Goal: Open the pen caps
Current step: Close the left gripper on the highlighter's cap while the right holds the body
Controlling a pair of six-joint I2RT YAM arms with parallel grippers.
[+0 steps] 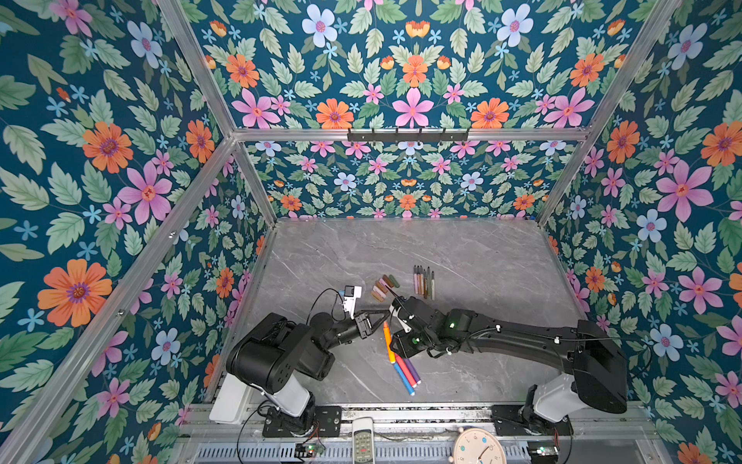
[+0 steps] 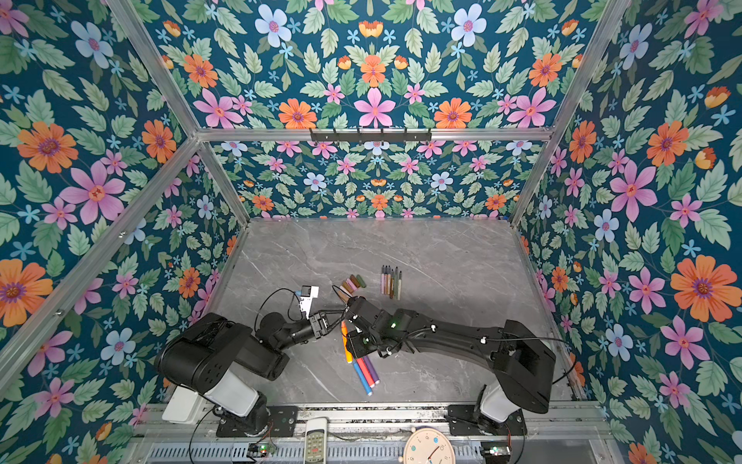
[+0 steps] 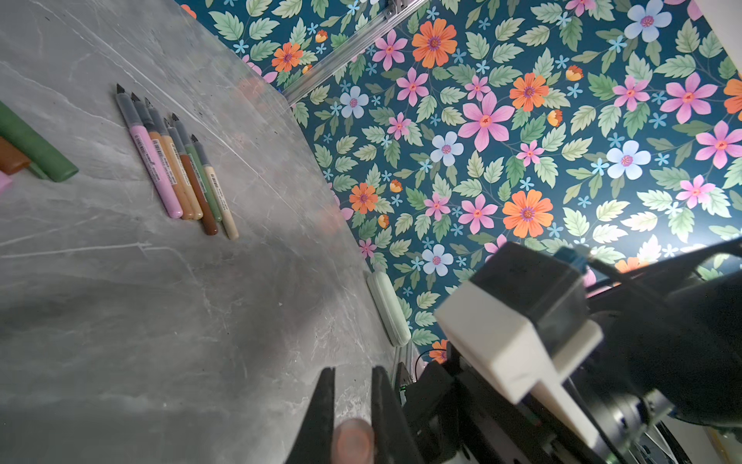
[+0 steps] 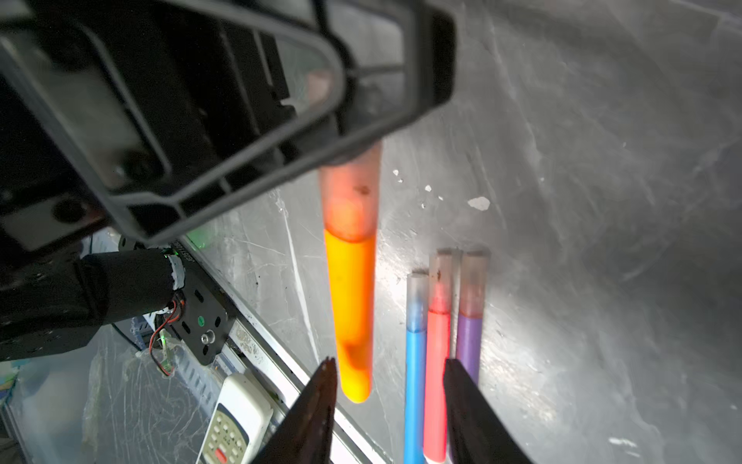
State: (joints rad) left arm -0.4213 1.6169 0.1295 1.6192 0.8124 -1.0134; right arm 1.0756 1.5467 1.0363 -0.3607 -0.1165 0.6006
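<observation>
My left gripper (image 1: 384, 314) (image 3: 353, 371) is shut on the translucent cap end (image 3: 353, 442) of an orange pen (image 1: 388, 341) (image 4: 349, 305). The pen slants from it toward the table's front. My right gripper (image 1: 397, 355) (image 4: 388, 360) stands open around the pen's far end without touching it. Blue (image 4: 415, 361), red (image 4: 437, 341) and purple (image 4: 469, 321) capped pens lie side by side on the table below. Farther back lie a cluster of loose pen caps (image 1: 384, 287) (image 2: 352, 286) and a row of uncapped pens (image 1: 424, 281) (image 3: 180, 168).
The grey marble table (image 1: 482, 261) is boxed in by floral walls with aluminium posts. A remote control (image 1: 363, 442) (image 4: 233, 418) and a round clock (image 1: 478, 448) sit on the front rail. Both arm bases stand at the front edge.
</observation>
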